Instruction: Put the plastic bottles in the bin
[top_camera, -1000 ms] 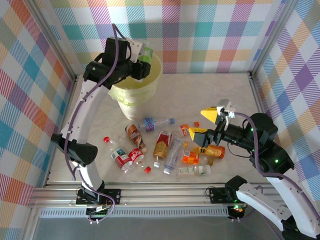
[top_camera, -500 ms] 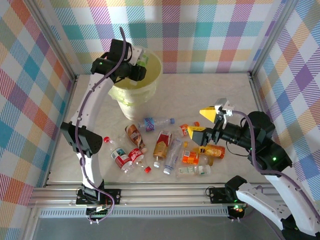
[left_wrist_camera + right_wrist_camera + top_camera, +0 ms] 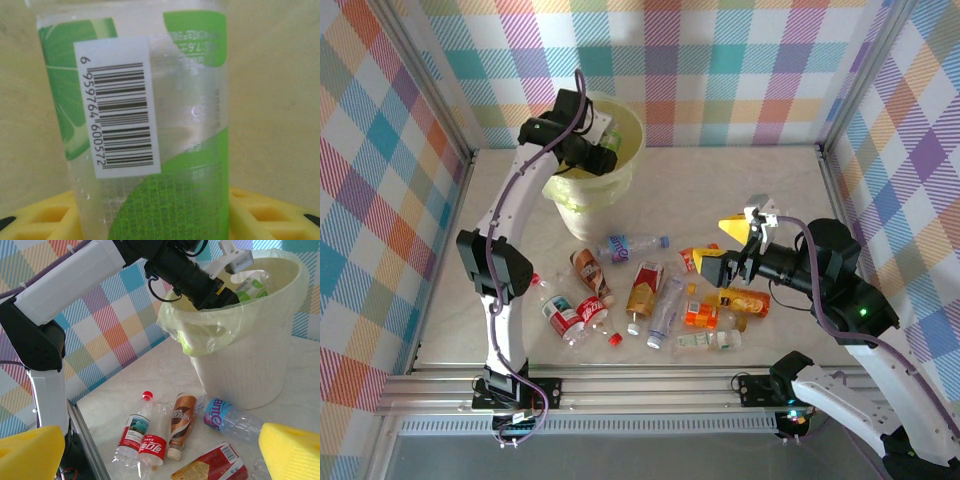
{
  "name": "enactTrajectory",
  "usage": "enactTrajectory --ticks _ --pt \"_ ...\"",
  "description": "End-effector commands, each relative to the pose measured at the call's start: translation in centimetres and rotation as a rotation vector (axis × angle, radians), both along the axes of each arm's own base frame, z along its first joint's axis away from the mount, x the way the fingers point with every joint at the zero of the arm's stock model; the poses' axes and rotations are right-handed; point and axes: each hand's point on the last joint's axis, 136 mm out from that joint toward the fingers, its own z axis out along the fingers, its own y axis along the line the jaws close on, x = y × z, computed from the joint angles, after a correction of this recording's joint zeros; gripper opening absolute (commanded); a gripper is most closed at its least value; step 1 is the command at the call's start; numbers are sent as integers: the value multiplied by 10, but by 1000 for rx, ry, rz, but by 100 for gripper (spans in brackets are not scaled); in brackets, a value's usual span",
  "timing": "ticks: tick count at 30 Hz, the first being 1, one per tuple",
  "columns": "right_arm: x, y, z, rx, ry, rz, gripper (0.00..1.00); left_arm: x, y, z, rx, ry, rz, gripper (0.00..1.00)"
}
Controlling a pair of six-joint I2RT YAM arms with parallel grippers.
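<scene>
In the left wrist view the green bottle [image 3: 150, 125] fills the frame, barcode toward the camera, clamped between the yellow fingers [image 3: 270, 215], with pale bin wall behind it. The top view shows the left claw [image 3: 603, 140] holding it just inside the rim of the bin [image 3: 595, 195]. The right wrist view shows the right claw [image 3: 160, 455] spread wide and empty, with loose bottles [image 3: 175, 425] lying on the counter [image 3: 117, 400] just ahead of it, before the bin.
</scene>
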Motion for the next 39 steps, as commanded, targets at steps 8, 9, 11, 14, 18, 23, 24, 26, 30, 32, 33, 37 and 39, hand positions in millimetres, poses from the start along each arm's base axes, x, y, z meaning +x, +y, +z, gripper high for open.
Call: enactTrajectory --ticks 8,9,11,14,18,23,24,26,30,32,33,37,39 --pt "5 -1 -9 -13 28 -31 100 -3 3 -5 -30 48 1 67" --pt "5 -1 -10 -15 30 -31 100 -3 3 -3 -33 44 2 68" --pt "7 -1 -12 -17 37 -38 100 -3 4 0 -35 35 7 72" --pt "8 -2 -15 -21 47 -45 100 -4 4 7 -50 26 11 77" --pt "10 -2 -20 -26 60 -55 100 -5 5 19 -71 5 22 81" --pt "14 -5 -28 -38 80 -85 100 -8 3 50 -127 -61 34 83" --pt "15 -6 -30 -42 89 -95 100 -8 4 56 -139 -76 41 83" --pt "18 -8 -36 -49 106 -119 100 -9 4 71 -170 -109 56 84" --pt "21 -11 -45 -63 133 -141 100 -14 2 96 -236 -151 71 89" --pt "21 -12 -48 -67 143 -148 100 -18 2 110 -269 -176 80 91" --pt "21 -12 -49 -67 145 -151 100 -20 1 116 -284 -186 82 92" --pt "25 -18 -56 -86 183 -199 100 -36 -3 137 -367 -210 67 100" --pt "28 -24 -63 -109 220 -239 100 -49 -8 147 -414 -211 38 100"
